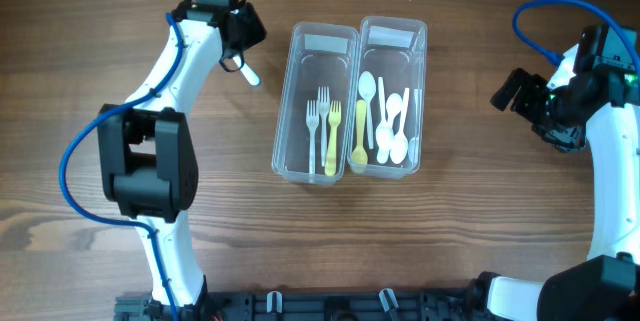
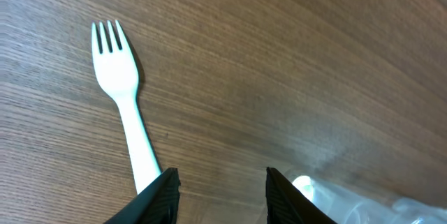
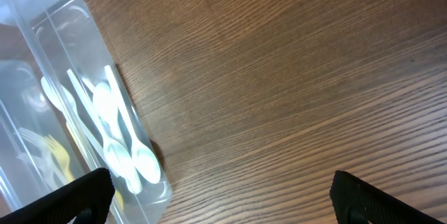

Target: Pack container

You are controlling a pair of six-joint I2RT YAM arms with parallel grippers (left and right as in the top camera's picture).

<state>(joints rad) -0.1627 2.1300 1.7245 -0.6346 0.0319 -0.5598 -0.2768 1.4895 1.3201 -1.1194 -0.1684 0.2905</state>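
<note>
Left claw (image 2: 220,192): jaws parted, nothing between them; handle of loose fork (image 2: 117,77) runs down to one finger (image 2: 159,195), contact unclear.
Right claw (image 3: 223,199): spread wide, empty, over bare desk (image 3: 293,77) beside right tub (image 3: 63,35).
Loose fork: one, white, flat on desk, near left tub (image 1: 295,91), outside both tubs.
Tubs: two, clear, side by side mid-desk, edges meeting.
Forks (image 1: 324,126): three in left tub, two white, one yellow.
Spoons: in right tub; one yellow spoon (image 1: 358,146); white spoons (image 1: 390,131) overlap, count unclear.
Hidden: loose fork's handle end behind finger; right tub cut by frame edge in right wrist view.
</note>
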